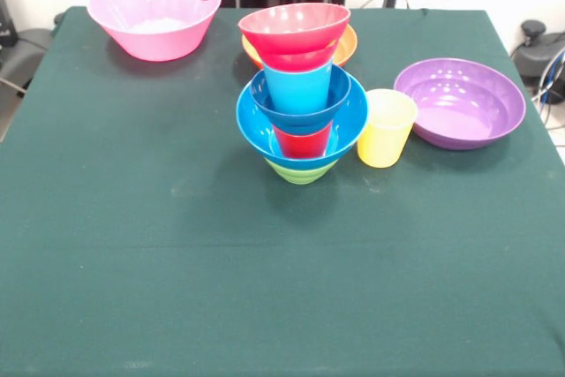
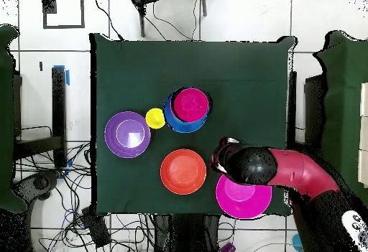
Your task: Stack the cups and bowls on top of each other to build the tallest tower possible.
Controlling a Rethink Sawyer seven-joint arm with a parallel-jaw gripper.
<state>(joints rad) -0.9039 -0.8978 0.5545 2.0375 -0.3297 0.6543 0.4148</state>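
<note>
Standing mid-table, tower (image 1: 301, 99) — near half of green table (image 1: 177, 289) bare

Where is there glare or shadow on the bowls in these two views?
Front view: white glare spots on the purple bowl, and a bright patch inside the pink bowl; the tower casts only a faint shadow on the cloth. Overhead view: a pale reflection in the middle of the purple bowl.
</note>
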